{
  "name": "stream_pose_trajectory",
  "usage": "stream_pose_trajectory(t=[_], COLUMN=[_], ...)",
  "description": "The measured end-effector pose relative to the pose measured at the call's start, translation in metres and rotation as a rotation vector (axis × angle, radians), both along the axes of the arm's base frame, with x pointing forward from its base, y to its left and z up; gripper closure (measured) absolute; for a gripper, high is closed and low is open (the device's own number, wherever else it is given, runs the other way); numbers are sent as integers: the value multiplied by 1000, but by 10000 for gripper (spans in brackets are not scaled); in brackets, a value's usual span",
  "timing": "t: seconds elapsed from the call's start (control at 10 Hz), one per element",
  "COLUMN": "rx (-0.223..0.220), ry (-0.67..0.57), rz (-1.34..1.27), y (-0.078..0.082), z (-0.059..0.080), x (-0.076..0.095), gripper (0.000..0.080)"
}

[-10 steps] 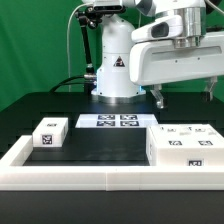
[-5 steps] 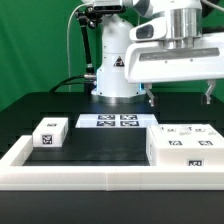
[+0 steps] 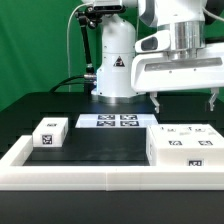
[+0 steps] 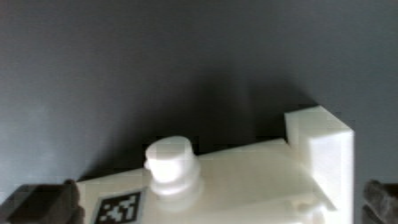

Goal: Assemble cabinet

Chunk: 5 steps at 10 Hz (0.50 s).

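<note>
The cabinet (image 3: 185,143) is a large white box with black-and-white tags, on the table at the exterior view's right. My gripper (image 3: 185,100) hangs above it, open wide and empty, with its fingers (image 3: 157,100) clear of the box. In the wrist view the cabinet (image 4: 267,175) shows below the gripper (image 4: 205,205), with a round white peg (image 4: 169,163), a raised white block (image 4: 320,140) and a tag (image 4: 121,208). The dark fingertips (image 4: 36,203) stand at either side of it.
A small white tagged block (image 3: 50,132) sits at the exterior view's left. The marker board (image 3: 110,121) lies in front of the robot base (image 3: 115,70). A long white rail (image 3: 90,172) edges the table's front and left side.
The gripper shifted a little to the exterior view's left, then back to the right over the cabinet, and its wrist turned. It stayed open. The parts on the table have not moved.
</note>
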<state>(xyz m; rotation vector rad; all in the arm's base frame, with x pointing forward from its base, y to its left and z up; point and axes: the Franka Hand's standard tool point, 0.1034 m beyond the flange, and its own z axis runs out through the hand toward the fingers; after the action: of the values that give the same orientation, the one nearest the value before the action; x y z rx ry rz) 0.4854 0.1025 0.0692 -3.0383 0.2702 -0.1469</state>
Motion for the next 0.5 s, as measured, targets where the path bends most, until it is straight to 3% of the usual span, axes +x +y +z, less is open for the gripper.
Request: stream_pose_trajectory(t=[0.1, 0.3, 0.5], rx=[-10, -32, -33], ry=[8, -18, -15], rz=[7, 64, 74], y=[-7, -5, -18], z=[-6, -16, -21], x=[0, 1, 5], gripper=[3, 3, 3])
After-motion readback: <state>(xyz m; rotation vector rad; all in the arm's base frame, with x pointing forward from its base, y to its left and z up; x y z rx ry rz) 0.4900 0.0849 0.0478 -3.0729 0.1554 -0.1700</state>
